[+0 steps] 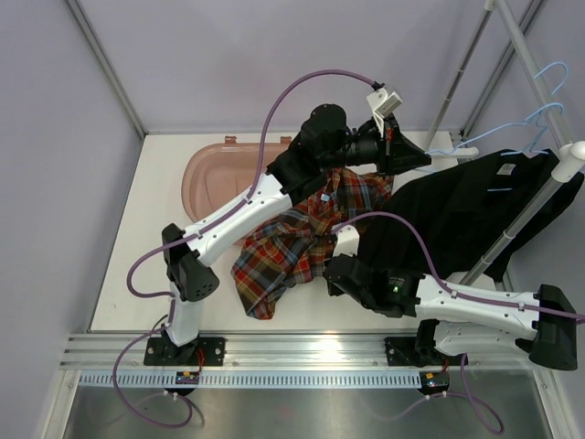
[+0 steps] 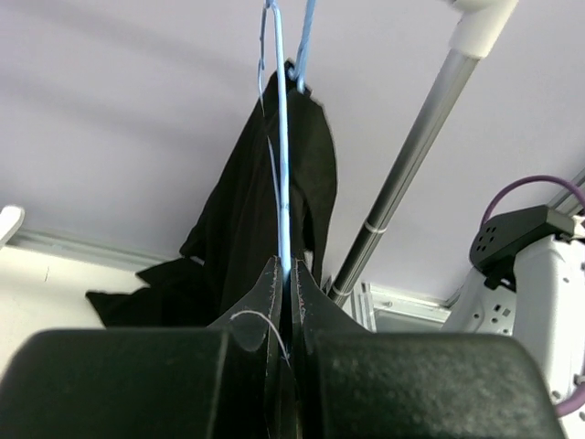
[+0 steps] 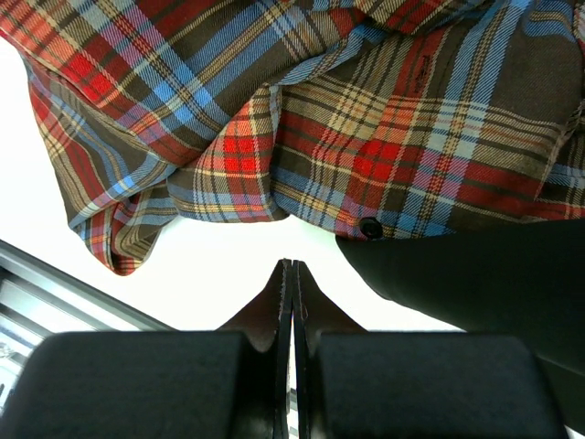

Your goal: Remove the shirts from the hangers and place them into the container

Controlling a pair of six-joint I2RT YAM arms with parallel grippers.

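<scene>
The black shirt [image 1: 462, 210] [image 2: 242, 219] still hangs from a light-blue hanger [image 1: 475, 137] [image 2: 282, 174] on the rack at right. My left gripper [image 1: 413, 157] [image 2: 285, 267] reaches across to it and is shut on that hanger's thin wire. The plaid shirt [image 1: 297, 240] [image 3: 366, 128] lies crumpled on the table's middle, off any hanger. My right gripper [image 1: 329, 273] [image 3: 291, 267] sits low at the plaid shirt's near right edge, shut with nothing in it, just short of the fabric. The pinkish container [image 1: 215, 176] stands at the back left, partly hidden by the left arm.
White rack poles [image 1: 512, 229] [image 2: 411, 174] slant across the right side, over the black shirt. More light-blue hanger hooks [image 1: 551, 84] hang at the top right. Grey walls close in the table [image 1: 119, 274]; a metal rail [image 1: 302, 352] runs along its near edge.
</scene>
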